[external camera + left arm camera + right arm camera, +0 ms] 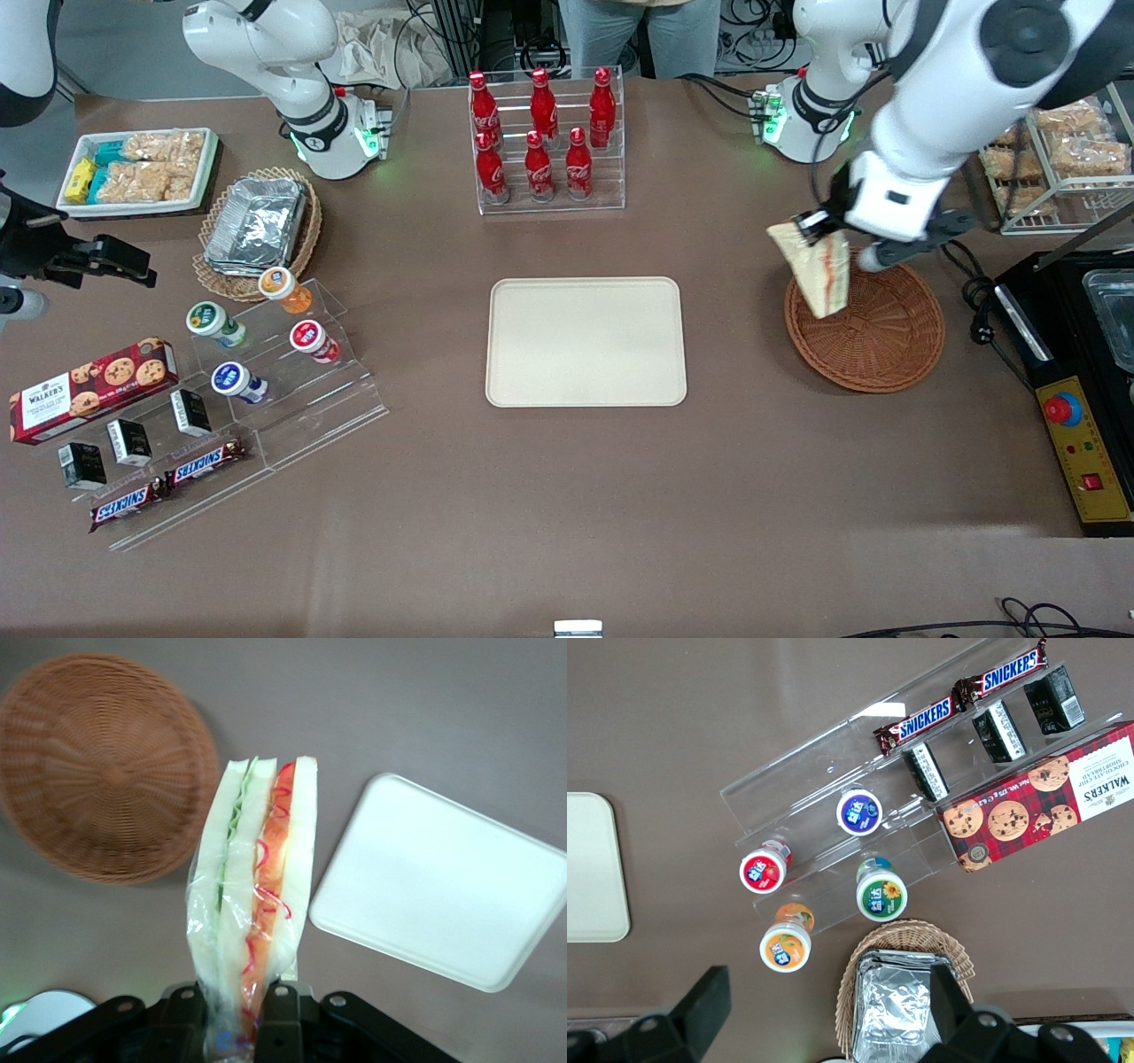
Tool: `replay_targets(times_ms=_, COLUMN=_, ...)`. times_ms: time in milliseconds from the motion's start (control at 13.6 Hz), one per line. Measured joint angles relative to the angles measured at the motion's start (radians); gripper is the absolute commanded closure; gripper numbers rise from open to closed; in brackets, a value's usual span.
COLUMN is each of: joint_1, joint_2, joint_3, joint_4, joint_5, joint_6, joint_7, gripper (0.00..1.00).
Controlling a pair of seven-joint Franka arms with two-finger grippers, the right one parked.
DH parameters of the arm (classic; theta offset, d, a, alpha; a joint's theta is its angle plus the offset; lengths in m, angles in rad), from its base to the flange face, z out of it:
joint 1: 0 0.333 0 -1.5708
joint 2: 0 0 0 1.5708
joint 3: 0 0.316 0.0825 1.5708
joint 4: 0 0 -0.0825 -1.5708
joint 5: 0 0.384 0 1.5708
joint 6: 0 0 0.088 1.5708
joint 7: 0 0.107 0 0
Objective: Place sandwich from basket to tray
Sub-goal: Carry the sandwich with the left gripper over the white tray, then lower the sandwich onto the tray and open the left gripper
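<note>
The wrapped sandwich (817, 268) (257, 895) hangs in the air, a pale wedge with red-orange and green filling along its edge. My left gripper (819, 227) (237, 1014) is shut on its narrow end, holding it above the rim of the round reddish-brown basket (873, 332) (97, 762), on the side toward the tray. The basket holds nothing. The cream-beige tray (586, 342) (443, 877) lies flat at the table's middle, bare, some way from the sandwich toward the parked arm's end.
A clear rack of red cola bottles (542, 142) stands farther from the front camera than the tray. A black appliance with a yellow control panel (1085, 443) and a wire rack of snack packs (1059, 164) sit at the working arm's end. Yogurt cups, snack bars and a foil-tray basket (257, 226) lie toward the parked arm's end.
</note>
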Motion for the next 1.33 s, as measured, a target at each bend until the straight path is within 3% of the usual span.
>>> replay_targets(times_ms=369, joint_1=-0.007, joint_2=0.14, joint_3=-0.162, joint_4=-0.002, joint_5=0.005, joint_6=0.146, joint_7=-0.031, gripper=1.0)
replay_targets(times_ms=664, joint_1=-0.011, joint_2=0.322, joint_3=-0.264, joint_4=-0.047, joint_5=0.152, joint_6=0.352, joint_7=-0.133, gripper=1.0)
replay_targets(times_ms=811, joint_1=-0.011, joint_2=0.392, joint_3=-0.268, joint_4=-0.074, joint_5=0.185, joint_6=0.42, joint_7=-0.142, gripper=1.0)
replay_targets(times_ms=1254, joint_1=-0.04, joint_2=0.578, joint_3=-0.267, joint_4=-0.118, joint_5=0.4, joint_6=0.552, joint_7=-0.216, gripper=1.0)
replay_targets(times_ms=1328, joint_1=-0.044, joint_2=0.593, joint_3=-0.267, joint_4=-0.12, joint_5=0.419, joint_6=0.566, joint_7=-0.222, gripper=0.61)
